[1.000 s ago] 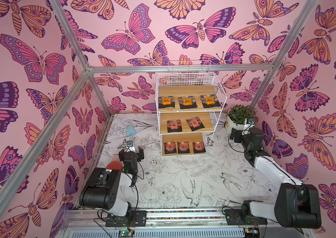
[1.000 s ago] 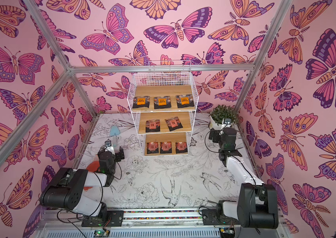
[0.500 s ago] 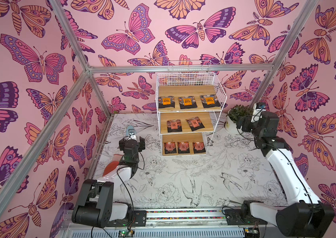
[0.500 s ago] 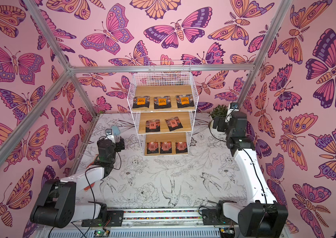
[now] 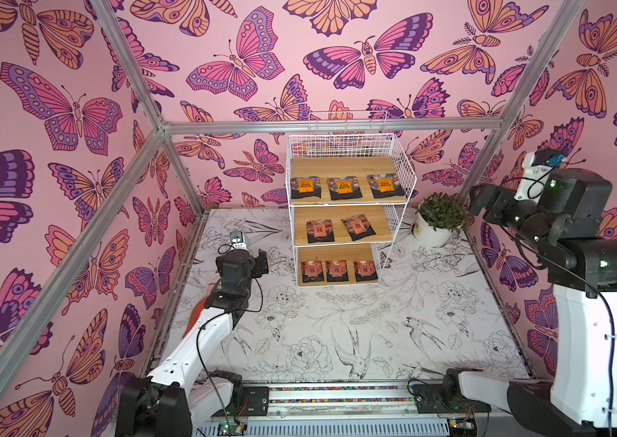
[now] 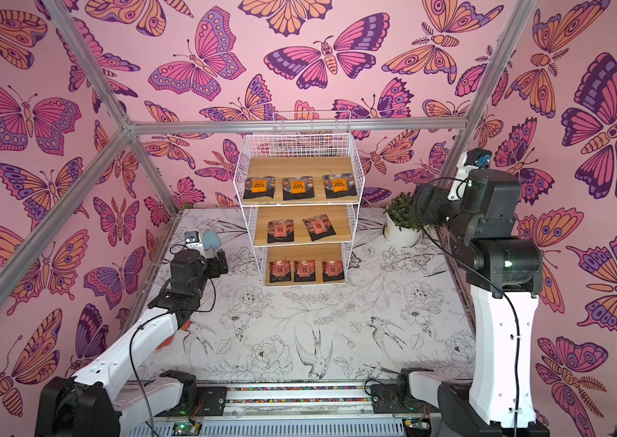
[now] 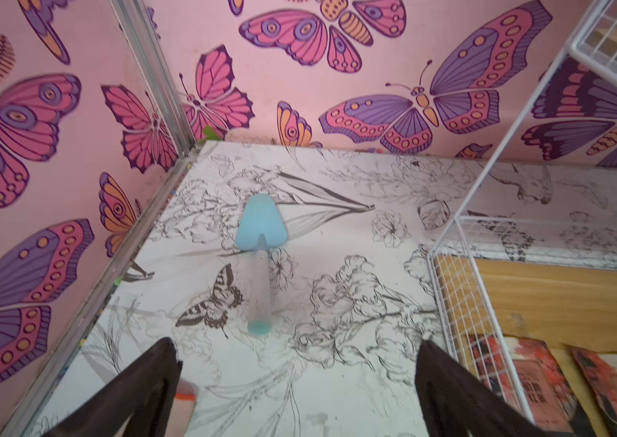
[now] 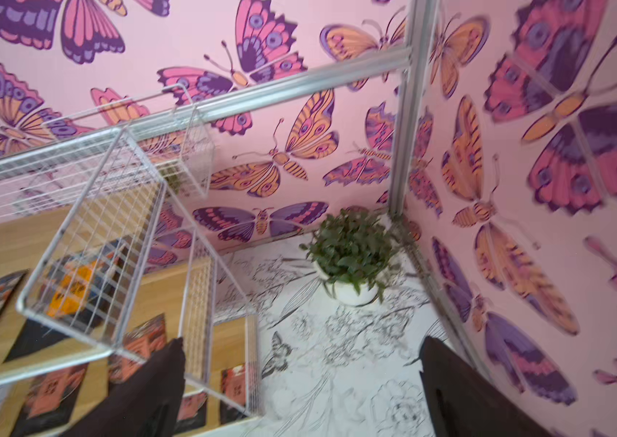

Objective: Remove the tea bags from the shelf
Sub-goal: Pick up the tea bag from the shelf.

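Observation:
The shelf [image 5: 337,166] [image 6: 291,166] is a white wire rack with three stepped wooden boards at the back of the table. Three orange-labelled tea bags [image 5: 344,188] lie on the top board, two pink-labelled ones [image 5: 321,230] on the middle and three [image 5: 337,269] on the bottom. My left gripper [image 5: 261,260] [image 7: 297,342] hovers open and empty left of the bottom board, whose tea bags [image 7: 526,378] show behind the wire. My right gripper [image 5: 482,198] [image 8: 303,340] hangs open and empty, high to the right of the top basket [image 8: 83,242].
A white plant pot [image 5: 431,234] [image 8: 348,291] stands in the back right corner, below the right gripper. A blue trowel [image 7: 259,242] [image 6: 210,240] lies ahead of the left gripper. An orange glove [image 5: 195,314] lies under the left arm. Butterfly-papered walls close in three sides.
The right arm has risen high and swung toward the right wall, above the plant. The left arm has lifted and stretched out. Both grippers stayed open.

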Controlling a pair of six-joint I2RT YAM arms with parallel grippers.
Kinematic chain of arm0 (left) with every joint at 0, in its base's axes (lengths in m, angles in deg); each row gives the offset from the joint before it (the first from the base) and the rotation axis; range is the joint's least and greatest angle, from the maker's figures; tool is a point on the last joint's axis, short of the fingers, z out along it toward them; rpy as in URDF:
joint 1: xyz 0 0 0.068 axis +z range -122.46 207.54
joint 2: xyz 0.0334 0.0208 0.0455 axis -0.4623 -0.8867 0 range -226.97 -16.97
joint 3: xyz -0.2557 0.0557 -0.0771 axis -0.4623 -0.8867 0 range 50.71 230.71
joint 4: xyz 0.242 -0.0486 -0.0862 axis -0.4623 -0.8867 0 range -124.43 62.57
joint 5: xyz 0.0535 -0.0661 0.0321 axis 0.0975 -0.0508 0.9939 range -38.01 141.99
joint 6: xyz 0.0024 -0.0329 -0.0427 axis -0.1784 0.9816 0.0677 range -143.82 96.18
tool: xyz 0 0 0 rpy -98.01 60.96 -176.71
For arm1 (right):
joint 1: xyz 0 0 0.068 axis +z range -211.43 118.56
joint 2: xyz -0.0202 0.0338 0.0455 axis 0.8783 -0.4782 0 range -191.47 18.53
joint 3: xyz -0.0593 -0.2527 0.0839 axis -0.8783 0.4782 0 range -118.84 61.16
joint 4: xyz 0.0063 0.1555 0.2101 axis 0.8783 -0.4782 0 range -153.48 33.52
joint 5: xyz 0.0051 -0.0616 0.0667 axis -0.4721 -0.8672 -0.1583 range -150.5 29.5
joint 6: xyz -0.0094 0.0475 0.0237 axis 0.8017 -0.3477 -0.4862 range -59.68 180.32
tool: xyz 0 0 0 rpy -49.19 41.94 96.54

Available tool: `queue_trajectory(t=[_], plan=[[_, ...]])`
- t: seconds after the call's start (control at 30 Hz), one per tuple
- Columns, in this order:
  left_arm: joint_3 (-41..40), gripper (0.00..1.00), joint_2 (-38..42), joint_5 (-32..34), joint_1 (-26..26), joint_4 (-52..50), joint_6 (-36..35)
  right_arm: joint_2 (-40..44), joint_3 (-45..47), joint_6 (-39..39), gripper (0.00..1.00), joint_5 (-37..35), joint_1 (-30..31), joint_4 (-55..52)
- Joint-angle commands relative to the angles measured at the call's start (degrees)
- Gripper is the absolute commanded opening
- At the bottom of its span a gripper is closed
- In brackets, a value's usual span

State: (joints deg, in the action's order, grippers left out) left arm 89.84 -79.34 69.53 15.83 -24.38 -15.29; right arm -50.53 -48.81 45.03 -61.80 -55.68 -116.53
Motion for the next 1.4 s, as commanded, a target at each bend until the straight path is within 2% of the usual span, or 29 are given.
queue_trajectory(t=[0.0,0.1,0.3,0.47,0.57,0.9,1.17,1.37], plan=[[1.6,1.0,1.7,-5.0,-0.5,-7.6,5.0,1.7,5.2,-7.6,0.99,7.2,5.8,-6.8],[2.2,1.0,2.5,-6.7,-0.9,-9.3,6.6,2.3,6.7,-11.0,0.99,3.0,16.4,-6.9],[2.8,1.0,3.2,-6.1,-1.6,-12.3,9.3,0.0,6.6,-17.2,0.99,-7.1,38.6,-4.6],[2.6,1.0,2.5,-5.5,-1.8,-12.7,10.3,-7.7,-2.4,-17.3,0.99,-13.2,48.9,-4.8],[3.3,1.0,1.0,-6.1,-1.8,-12.9,11.4,-11.5,-9.1,-16.0,0.99,-16.3,50.5,-4.9],[5.0,1.0,-6.2,-11.8,-2.2,-13.0,14.0,-24.9,-24.8,-8.1,0.99,-23.7,50.5,-3.6],[5.2,1.0,-6.3,-12.0,-2.2,-13.0,14.1,-32.5,-28.7,0.5,0.99,-30.5,49.4,3.5],[5.6,1.0,-7.6,-13.1,-2.3,-13.0,15.4,-35.9,-32.4,1.7,0.99,-29.1,47.5,5.3]])
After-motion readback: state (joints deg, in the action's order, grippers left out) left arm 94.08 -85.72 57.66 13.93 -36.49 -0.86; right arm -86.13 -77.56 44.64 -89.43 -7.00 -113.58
